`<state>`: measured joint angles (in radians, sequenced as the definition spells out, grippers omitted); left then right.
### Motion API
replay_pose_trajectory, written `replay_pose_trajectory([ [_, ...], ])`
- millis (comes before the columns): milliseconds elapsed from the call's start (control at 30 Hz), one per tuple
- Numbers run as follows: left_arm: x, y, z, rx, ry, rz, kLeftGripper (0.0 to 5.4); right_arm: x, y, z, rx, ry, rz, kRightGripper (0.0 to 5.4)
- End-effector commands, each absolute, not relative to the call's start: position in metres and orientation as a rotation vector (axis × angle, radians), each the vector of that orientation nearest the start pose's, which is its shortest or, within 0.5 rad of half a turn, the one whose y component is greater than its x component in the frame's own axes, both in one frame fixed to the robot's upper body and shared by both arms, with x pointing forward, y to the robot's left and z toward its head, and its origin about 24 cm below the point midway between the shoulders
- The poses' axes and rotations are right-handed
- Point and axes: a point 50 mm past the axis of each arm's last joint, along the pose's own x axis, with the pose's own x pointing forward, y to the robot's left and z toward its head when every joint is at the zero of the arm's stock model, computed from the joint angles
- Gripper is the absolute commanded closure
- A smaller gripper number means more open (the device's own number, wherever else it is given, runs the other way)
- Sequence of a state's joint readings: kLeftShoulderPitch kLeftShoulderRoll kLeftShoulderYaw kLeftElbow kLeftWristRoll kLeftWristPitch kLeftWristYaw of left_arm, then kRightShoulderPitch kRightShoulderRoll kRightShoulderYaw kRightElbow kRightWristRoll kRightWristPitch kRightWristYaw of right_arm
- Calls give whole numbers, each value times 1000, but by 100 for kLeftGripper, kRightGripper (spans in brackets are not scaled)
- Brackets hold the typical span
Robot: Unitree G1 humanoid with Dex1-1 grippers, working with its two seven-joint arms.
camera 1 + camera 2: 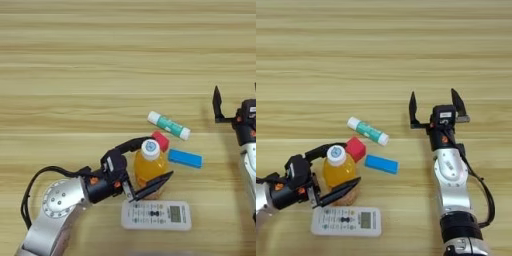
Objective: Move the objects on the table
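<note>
An orange juice bottle (149, 166) with a white cap stands upright near the table's front. My left gripper (161, 156) is open around it, one black finger curving behind the bottle and the other lying in front of its base. A red cube (161, 140) sits just behind the bottle and a flat blue block (185, 158) lies to its right. Further back is a green-white tube (169, 125), and a white remote (156, 215) lies in front of the bottle. My right gripper (433, 94) stands open over bare wood, right of the tube, with nothing in it.
The light wooden table (100, 60) stretches wide behind and to the left of the cluster. My left arm's cable (30, 187) loops at the front left. The right arm (453, 190) rises from the front right edge.
</note>
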<state>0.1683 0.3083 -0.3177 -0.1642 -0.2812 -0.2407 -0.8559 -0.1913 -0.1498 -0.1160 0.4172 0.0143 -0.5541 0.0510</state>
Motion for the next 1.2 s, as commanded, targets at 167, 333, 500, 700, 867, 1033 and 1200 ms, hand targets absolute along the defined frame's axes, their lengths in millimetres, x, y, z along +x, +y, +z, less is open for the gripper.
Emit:
replay_pose_trajectory([
  [167, 183, 104, 51, 29, -167, -1131, 47, 281, -193, 59, -141, -351, -11, 0],
  [333, 183, 103, 52, 21, -176, -1125, 1, 281, -193, 58, -140, -348, -3, 0],
  [500, 185, 103, 56, 6, -197, -1109, 1, 280, -189, 57, -117, -335, 36, 0],
  [700, 185, 103, 68, -54, -270, -1077, 1, 277, -182, 56, -114, -329, 91, 0],
  [867, 190, 106, 92, -145, -405, -982, 1, 277, -182, 55, -116, -321, 100, 0],
  [1033, 190, 111, 116, -273, -489, -950, 1, 278, -182, 54, -120, -316, 101, 0],
  [1200, 196, 124, 138, -381, -568, -852, 1, 279, -182, 53, -126, -312, 103, 0],
])
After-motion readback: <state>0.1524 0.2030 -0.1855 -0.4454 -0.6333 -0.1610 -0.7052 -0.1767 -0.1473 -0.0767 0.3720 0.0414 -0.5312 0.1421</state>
